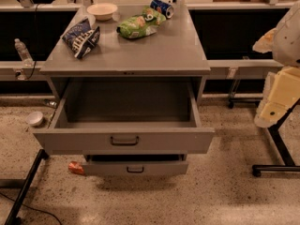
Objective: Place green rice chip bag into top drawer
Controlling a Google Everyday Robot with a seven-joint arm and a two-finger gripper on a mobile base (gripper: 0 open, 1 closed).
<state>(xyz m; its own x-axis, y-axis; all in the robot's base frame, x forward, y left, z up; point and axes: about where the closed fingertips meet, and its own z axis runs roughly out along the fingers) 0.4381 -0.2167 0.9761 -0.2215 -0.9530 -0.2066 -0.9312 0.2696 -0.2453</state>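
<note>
The green rice chip bag (138, 25) lies on the far middle of the grey cabinet top (140, 55), crinkled, with white patches. The top drawer (124, 140) is pulled wide open below it and its inside is bare. A dark bar handle sits at the centre of its front. My arm and gripper (274, 102) show as pale cream parts at the right edge of the camera view. They are well to the right of the cabinet, higher than the drawer, and hold nothing that I can see.
A dark blue-and-white chip bag (82, 37), a pale bowl (102, 11) and a blue can (162, 7) share the top. The lower drawer (135, 168) is slightly open. A water bottle (22, 53) stands at left. Black stand legs (276, 168) are on the floor at right.
</note>
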